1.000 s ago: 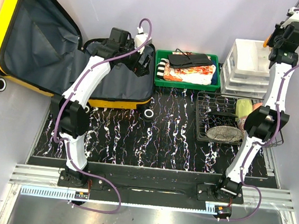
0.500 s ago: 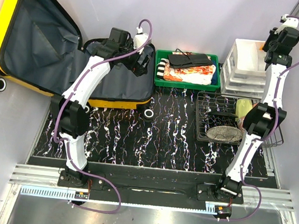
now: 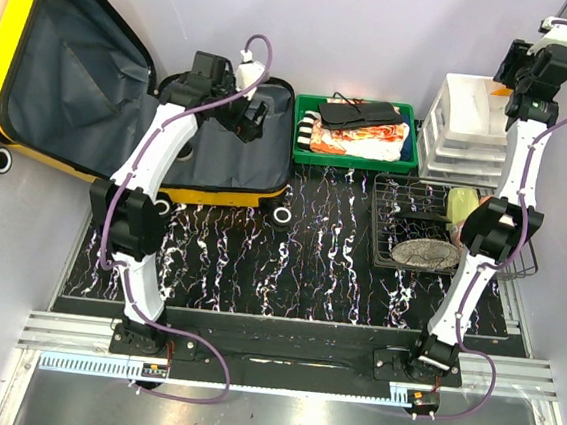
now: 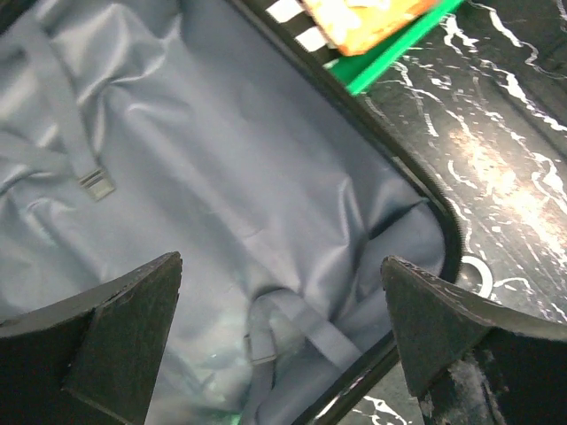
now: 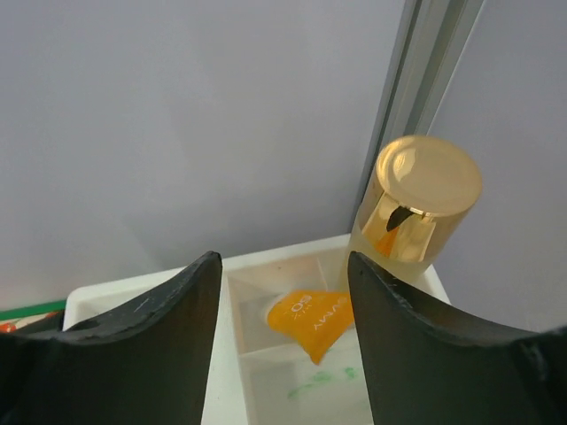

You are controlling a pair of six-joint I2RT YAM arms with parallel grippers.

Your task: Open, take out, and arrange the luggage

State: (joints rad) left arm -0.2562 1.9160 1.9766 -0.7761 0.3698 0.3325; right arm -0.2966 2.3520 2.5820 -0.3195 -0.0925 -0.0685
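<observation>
The luggage [image 3: 64, 91] lay open on the desk [image 3: 329, 257]. The left fingers [image 4: 124, 328] hung wide and empty over its lining. Far right of it, the right fingers [image 5: 151, 319] stood apart, empty, beside a bottle [image 5: 421, 204] in a bin [image 3: 469, 110]. Arranging seemed underway. Next, check the lining for leftovers.

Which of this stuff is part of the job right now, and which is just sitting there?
Job: open luggage; probably also the gold-capped bottle and orange sachet at the white organiser.
Likely just lying about: green tray of clothes; wire basket with its contents.
</observation>
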